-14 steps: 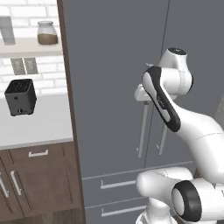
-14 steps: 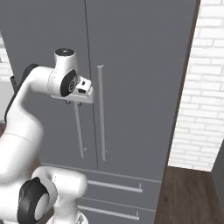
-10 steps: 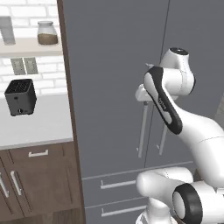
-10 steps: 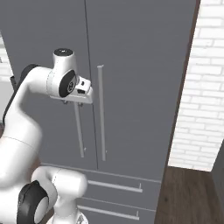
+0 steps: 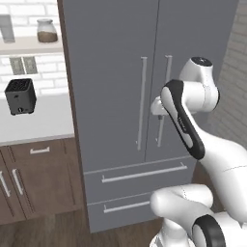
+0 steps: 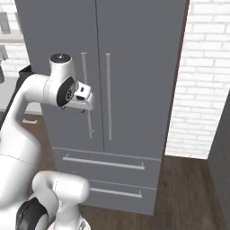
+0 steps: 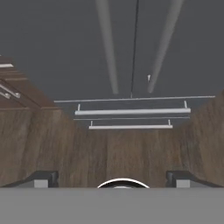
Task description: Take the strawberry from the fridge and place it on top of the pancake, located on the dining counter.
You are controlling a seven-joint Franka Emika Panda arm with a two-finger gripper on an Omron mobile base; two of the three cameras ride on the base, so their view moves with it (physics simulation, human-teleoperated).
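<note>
The fridge (image 5: 111, 72) stands in front of me with both grey doors shut; it also fills the right base view (image 6: 134, 67). The strawberry is hidden behind the doors. The pancake and the dining counter are out of view. My gripper (image 5: 157, 107) hovers just in front of the two long silver handles (image 5: 142, 101), close to the left one and at mid height, as the right base view (image 6: 83, 96) also shows. In the hand view the gripper (image 7: 113, 178) points downward, its fingertips (image 7: 43, 178) stand wide apart, and nothing lies between them.
Two drawers (image 5: 140, 173) sit under the doors. Left of the fridge are a white worktop (image 5: 43, 120) with a black toaster (image 5: 20, 96) and brown cabinets (image 5: 34, 178). A white brick wall (image 6: 202, 81) flanks the right side, above wood floor (image 6: 188, 188).
The hand has sunk slightly in front of the fridge handles and the arm's elbow has drifted a little right. The doors stay shut.
</note>
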